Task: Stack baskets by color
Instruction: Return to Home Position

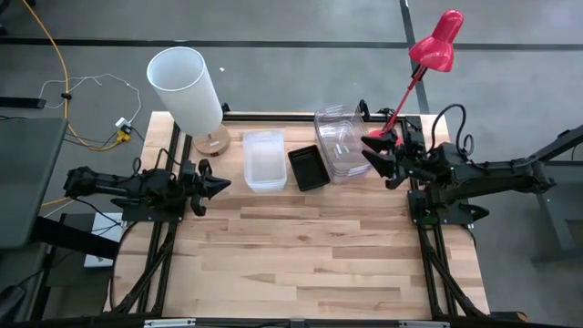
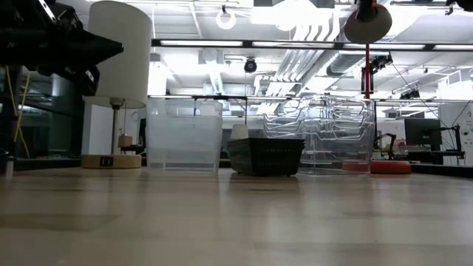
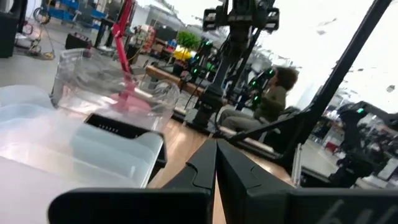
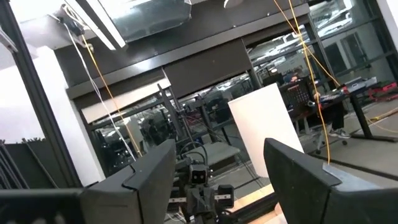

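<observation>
Since the three colour stacks stand in a row at the far side of the pale wooden surface, sorting looks done; only the retreat is left.

Risk: the right hand, fingers apart & empty, hangs just beside the stack of clear rounded-corner plastic tubs, on its right. Can't tell if it touches. A swing twd the stack could clip a rim & shove it into the black perforated plastic bin alongside. The red desk lamp stem is close, so a snag is poss. The left hand, fingers together, is left of the frosted translucent white bins and apart from them.
</observation>
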Controlling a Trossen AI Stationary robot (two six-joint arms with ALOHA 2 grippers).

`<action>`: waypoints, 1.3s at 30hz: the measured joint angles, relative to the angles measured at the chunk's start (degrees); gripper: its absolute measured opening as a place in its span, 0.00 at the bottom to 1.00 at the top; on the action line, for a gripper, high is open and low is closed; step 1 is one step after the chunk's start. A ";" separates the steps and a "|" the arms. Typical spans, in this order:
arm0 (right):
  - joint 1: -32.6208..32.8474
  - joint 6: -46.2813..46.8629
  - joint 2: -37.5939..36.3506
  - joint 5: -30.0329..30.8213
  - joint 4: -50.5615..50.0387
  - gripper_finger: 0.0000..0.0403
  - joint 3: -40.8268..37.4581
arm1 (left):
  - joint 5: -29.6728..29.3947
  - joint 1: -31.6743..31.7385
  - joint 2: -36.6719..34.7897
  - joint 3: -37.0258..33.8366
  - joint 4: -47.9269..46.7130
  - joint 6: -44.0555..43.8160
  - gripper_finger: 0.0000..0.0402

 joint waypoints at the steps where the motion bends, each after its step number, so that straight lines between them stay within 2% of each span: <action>1: 0.00 -0.22 -0.94 0.00 -1.00 0.58 0.00 | 0.12 0.06 -0.78 0.02 -0.26 0.00 0.00; 5: 0.00 -0.94 -7.09 -0.02 -10.03 0.58 0.00 | 0.09 0.04 -6.00 0.11 -6.32 0.00 0.00; 14: -0.01 1.98 -21.17 0.71 -29.92 0.58 0.00 | 2.74 0.04 -6.11 0.09 -8.18 0.00 0.00; 19: 0.00 1.89 -26.13 3.05 -36.67 0.58 -0.24 | 3.08 0.04 -6.10 0.09 -8.19 0.01 0.00; 24: -0.01 2.46 -29.84 3.40 -37.21 0.56 -4.14 | 3.12 0.04 -6.10 0.09 -8.19 0.00 0.00; 28: 0.00 5.61 -32.29 2.88 -34.71 0.43 -10.15 | 3.12 0.04 -6.10 0.09 -8.16 0.00 0.00; 34: 0.00 6.66 -35.97 0.05 -28.29 0.06 -18.97 | 3.12 0.04 -6.10 0.09 -8.15 0.00 0.00; 36: 0.00 7.33 -38.10 -0.04 -28.18 0.03 -21.11 | 3.12 0.04 -6.10 0.09 -8.13 0.00 0.00; 39: 0.00 8.21 -39.30 -0.10 -25.82 0.07 -23.60 | 3.13 0.04 -6.10 0.09 -8.12 0.00 0.00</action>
